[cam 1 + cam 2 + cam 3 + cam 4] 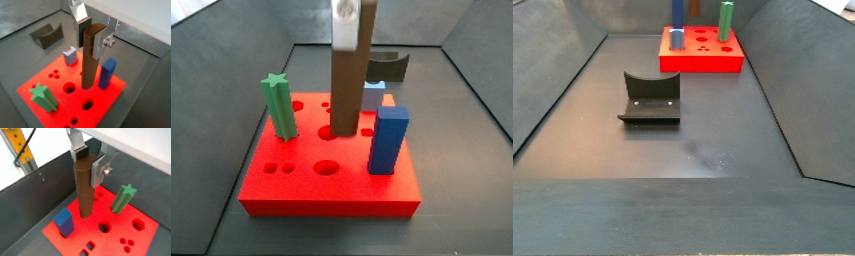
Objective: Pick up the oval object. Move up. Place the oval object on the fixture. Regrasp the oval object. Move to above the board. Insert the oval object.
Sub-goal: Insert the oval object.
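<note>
The oval object (88, 62), a slim brown peg, stands upright between the fingers of my gripper (91, 40), which is shut on its upper end. Both wrist views show this grip, with the gripper (85, 167) over the red board (143, 240). In a side view the oval object (349, 75) hangs in the air above the board (331, 188). The fixture (651, 98) stands on the floor apart from the board (700, 62).
A green star-topped peg (278, 105), a tall blue square peg (389, 140) and a short grey-blue peg (373, 97) stand in the board close around the brown one. Several open holes (105, 227) show in the board. Grey walls (553, 90) enclose the floor.
</note>
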You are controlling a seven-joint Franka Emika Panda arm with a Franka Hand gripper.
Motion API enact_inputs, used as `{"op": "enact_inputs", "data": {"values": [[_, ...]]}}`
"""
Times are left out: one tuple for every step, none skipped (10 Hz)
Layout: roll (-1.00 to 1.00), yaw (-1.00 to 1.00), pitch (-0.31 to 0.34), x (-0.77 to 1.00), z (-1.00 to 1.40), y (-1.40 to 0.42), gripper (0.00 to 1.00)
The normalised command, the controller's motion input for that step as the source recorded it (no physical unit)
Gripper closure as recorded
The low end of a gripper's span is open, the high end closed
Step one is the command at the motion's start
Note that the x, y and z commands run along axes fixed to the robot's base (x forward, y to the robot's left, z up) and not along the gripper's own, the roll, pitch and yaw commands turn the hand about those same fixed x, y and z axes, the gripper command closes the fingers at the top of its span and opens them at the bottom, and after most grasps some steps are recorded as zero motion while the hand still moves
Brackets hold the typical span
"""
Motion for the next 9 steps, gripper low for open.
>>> {"op": "enact_inputs", "data": {"values": [[-0.14,-0.23,-0.189,-0.11,-0.43,0.00,1.00],[-0.16,-0.16,-0.234,-0.31,-0.36,0.00,1.00],[-0.22,-0.09,-0.226,-0.21,-0.35,0.00,1.00],[-0.11,-0.03,-0.199,-0.23,-0.21,-0.17,1.00],[-0.01,0.00,-0.120,-0.29,-0.21,-0.26,1.00],[0.00,0.00,0.000,-0.15,-0.29,-0.08,1.00],[0.00,0.00,0.026,-0.04,-0.23,-0.01,1.00],[0.00,-0.01,0.039,0.00,-0.12,0.00,1.00],[0.00,0.00,0.000,0.00,-0.10,0.01,1.00]]}}
